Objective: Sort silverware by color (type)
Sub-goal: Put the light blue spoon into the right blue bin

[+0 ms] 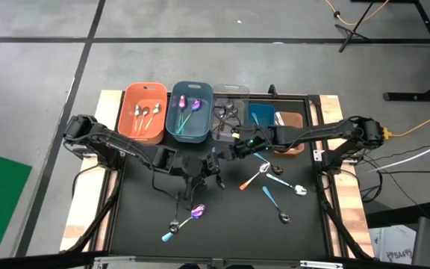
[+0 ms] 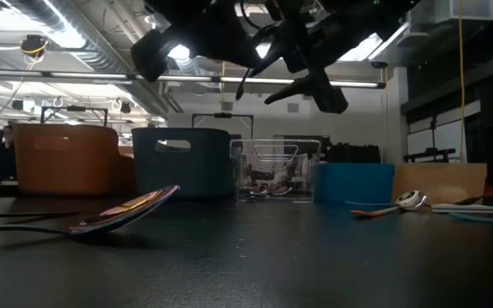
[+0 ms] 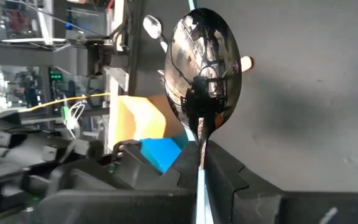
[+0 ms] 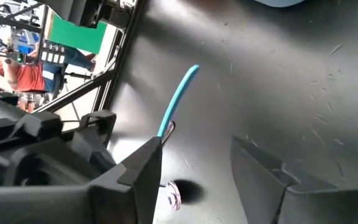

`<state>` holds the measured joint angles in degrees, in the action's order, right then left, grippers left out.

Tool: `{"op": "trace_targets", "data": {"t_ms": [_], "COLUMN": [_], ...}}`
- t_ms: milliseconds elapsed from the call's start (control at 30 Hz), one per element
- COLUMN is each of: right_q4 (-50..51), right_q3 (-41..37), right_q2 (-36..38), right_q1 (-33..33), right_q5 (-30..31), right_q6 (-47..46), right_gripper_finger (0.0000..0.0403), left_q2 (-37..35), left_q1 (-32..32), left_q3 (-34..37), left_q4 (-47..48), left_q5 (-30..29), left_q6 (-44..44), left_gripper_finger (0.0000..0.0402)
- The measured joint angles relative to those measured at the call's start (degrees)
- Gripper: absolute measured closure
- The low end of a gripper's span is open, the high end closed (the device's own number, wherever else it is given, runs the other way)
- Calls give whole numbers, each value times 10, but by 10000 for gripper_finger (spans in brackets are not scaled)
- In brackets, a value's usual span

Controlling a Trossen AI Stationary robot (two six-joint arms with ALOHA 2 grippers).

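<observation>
My left gripper (image 1: 212, 161) (image 3: 201, 171) hovers over the middle of the table, shut on a spoon with a shiny silver bowl (image 3: 204, 62) and a blue handle. My right gripper (image 1: 230, 149) (image 4: 194, 162) is open just to the far right of it, above the mat, and touches nothing. A blue handle (image 4: 178, 99) shows past its fingers. Loose silverware lies on the mat: a purple spoon (image 1: 198, 213) (image 2: 135, 208), a teal-handled one (image 1: 170, 230), an orange-handled spoon (image 1: 254, 178) (image 2: 392, 205), a black piece (image 1: 278, 179), a silver spoon (image 1: 298, 190) and a blue-handled one (image 1: 269, 196). My left gripper pinches the spoon between its two fingers by the blue handle, close below the bowl (image 3: 201, 149). The handle runs along the fingers, and the bowl sticks out past their ends. The spoon is lifted clear of the table.
Five bins stand in a row along the far edge: orange (image 1: 129, 112) with spoons, grey-blue (image 1: 189, 131) with purple spoons, clear (image 1: 230, 93) with black utensils, blue (image 1: 261, 116), and brown (image 1: 291, 119) partly under the right arm. The near middle of the mat (image 1: 230, 224) is bare.
</observation>
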<state>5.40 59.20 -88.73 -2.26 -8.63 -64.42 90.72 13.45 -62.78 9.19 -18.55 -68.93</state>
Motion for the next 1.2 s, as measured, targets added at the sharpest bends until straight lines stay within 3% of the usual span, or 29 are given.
{"op": "trace_targets", "data": {"t_ms": [700, 1200], "right_q4": [-28, -26], "right_q3": [0, 0], "right_q2": [0, 0], "right_q1": [0, -26], "right_q5": [35, -30], "right_q6": [-3, -17], "right_gripper_finger": [226, 226], "left_q2": [0, 0], "left_q1": [2, 39], "left_q3": [0, 0], "left_q4": [2, 2], "left_q5": [-31, 0], "left_q6": [10, -5], "left_gripper_finger": [395, 395]}}
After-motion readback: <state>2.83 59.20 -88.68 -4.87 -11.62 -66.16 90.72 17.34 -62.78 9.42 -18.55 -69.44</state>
